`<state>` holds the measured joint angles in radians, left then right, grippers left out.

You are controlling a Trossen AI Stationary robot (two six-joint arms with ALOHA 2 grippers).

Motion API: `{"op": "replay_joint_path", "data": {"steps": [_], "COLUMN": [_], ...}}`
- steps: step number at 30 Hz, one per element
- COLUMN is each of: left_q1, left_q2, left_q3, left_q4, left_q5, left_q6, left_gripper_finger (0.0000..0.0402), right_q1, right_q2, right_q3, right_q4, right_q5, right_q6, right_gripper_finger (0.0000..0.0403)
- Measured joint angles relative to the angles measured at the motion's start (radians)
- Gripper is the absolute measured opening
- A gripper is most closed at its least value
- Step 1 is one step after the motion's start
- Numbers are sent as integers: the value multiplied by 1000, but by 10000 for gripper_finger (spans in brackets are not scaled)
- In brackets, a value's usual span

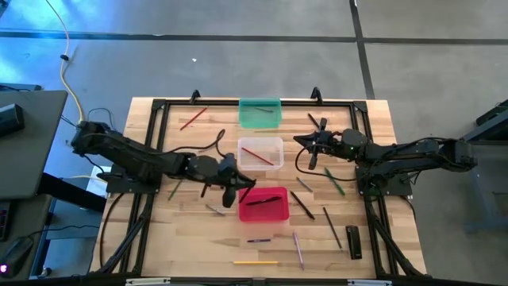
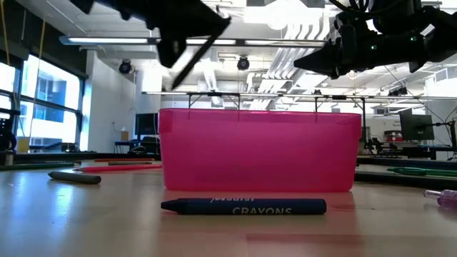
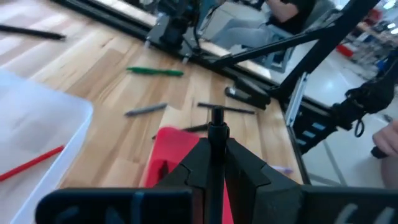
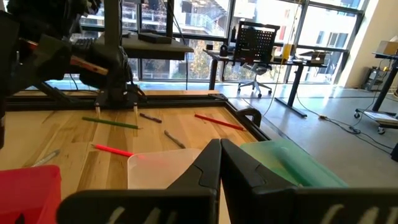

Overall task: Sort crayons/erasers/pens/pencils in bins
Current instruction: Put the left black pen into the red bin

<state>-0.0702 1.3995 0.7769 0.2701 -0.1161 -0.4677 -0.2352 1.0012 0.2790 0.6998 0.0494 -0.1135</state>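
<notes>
My left gripper (image 1: 238, 186) hovers over the left end of the red bin (image 1: 264, 205), shut on a black pen (image 3: 216, 127). In the low view that pen (image 2: 200, 56) slants above the red bin (image 2: 257, 150). Another dark pen lies inside the red bin. The clear bin (image 1: 260, 152) holds a red pencil (image 1: 255, 154). The teal bin (image 1: 259, 113) stands at the far edge. My right gripper (image 1: 302, 142) is shut on nothing, raised to the right of the clear bin. My left gripper pinches the black pen between its two fingers (image 3: 242, 168). The pen's free end (image 3: 216, 117) sticks out past the fingertips. The pen is lifted clear and tilted over the red bin (image 3: 177, 146). The part of the pen the fingers have is near its upper end.
Loose pencils, pens and crayons lie about the table: a red pencil (image 1: 193, 119) far left, green ones (image 1: 333, 181) right, a yellow one (image 1: 255, 261) and a blue crayon (image 2: 243, 207) near the front. A black block (image 1: 353, 241) lies near right. A black frame (image 1: 151, 159) rims the table.
</notes>
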Motion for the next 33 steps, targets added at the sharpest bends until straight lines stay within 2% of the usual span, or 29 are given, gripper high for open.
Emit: {"op": "replay_joint_path", "data": {"steps": [4,8,18,24,33], "left_q1": [28,38,38,38,35], "left_q2": [68,142,358,485,614], "left_q3": [11,89,419,574,702], "left_q4": [64,28,-410,-511,-631], "left_q5": [51,83,130,202,207], "left_q6": [8,53,190,217,217], "left_gripper_finger": [21,21,21,21,21], "right_q1": [0,0,0,0,0], "right_q2": [0,0,0,0,-1], "right_q3": [0,0,0,1,1], "right_q4": [0,0,0,-3,-6], "right_q5": [0,0,0,0,0], "right_q6": [0,0,0,0,0], "right_gripper_finger": [0,0,0,0,0]}}
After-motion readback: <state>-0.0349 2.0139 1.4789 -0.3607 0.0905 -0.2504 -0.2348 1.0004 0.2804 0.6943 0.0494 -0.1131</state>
